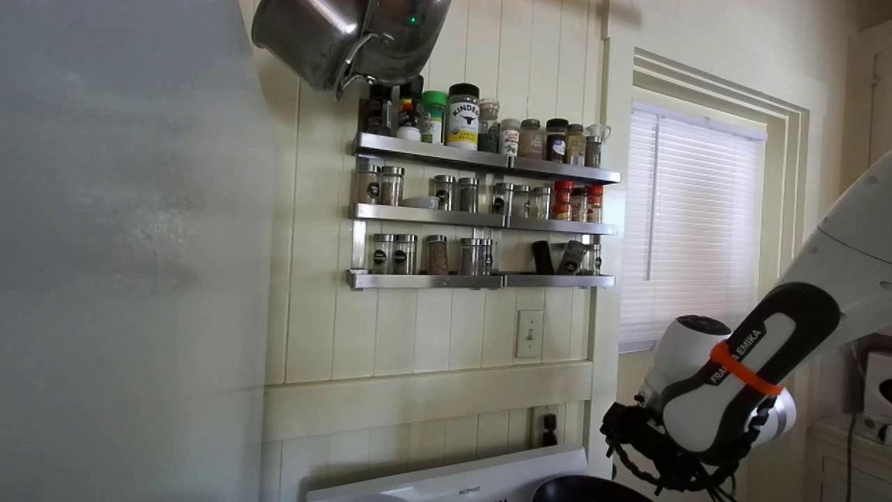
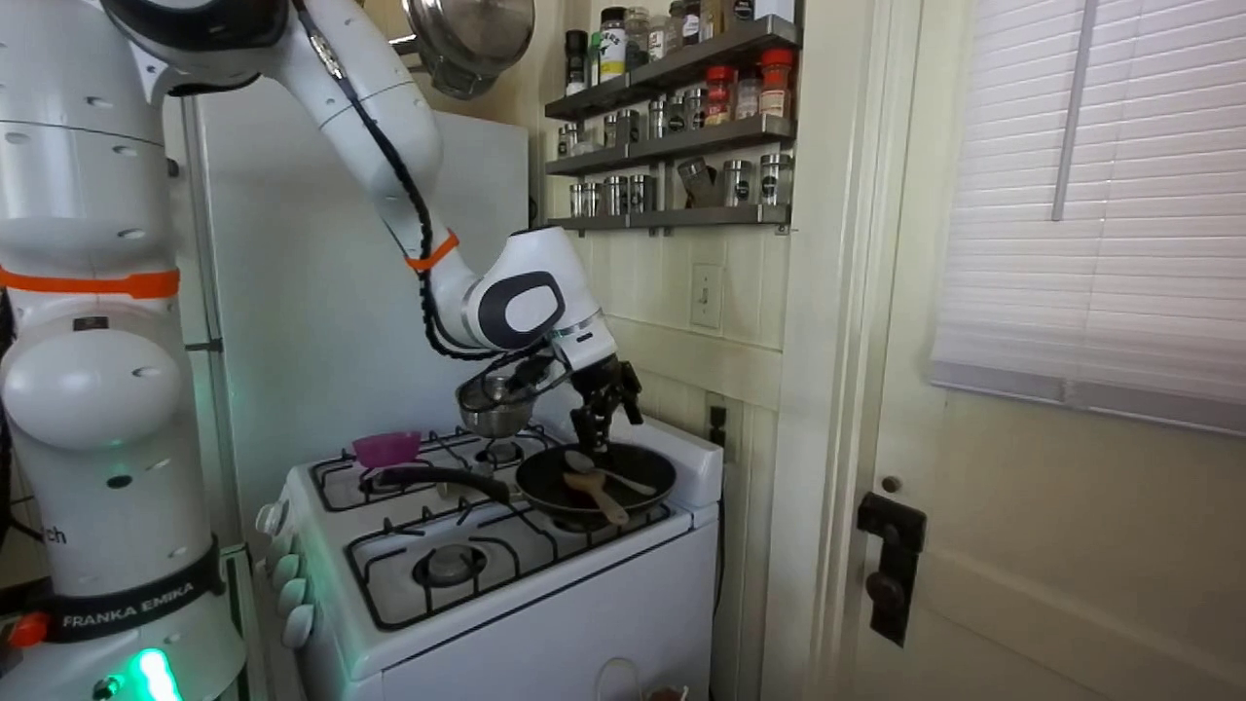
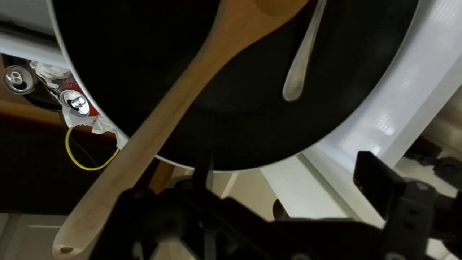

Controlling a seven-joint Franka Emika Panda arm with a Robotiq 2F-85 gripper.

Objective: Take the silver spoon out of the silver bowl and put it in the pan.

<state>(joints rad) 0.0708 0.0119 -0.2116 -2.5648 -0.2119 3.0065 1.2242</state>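
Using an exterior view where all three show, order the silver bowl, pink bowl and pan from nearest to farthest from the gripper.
1. Pan, pictured just below the gripper.
2. Silver bowl, left of the gripper in the picture.
3. Pink bowl, farther left in the picture.

I work in a kitchen, which looks like a home's. A white, black-grated gas stove (image 2: 555,628) tells me so, carrying a round black frying pan (image 3: 231,126) with a long brown wooden spoon (image 3: 184,94) across its rim and a silver metal spoon (image 3: 300,68) inside. Brushed-steel wall shelves (image 1: 432,215) hold small silver-lidded glass spice jars (image 1: 468,196), and shiny silver metal pots (image 1: 306,42) show high up. A white slatted blind (image 1: 704,223) and a cream-painted panelled door (image 2: 1061,545) look domestic.
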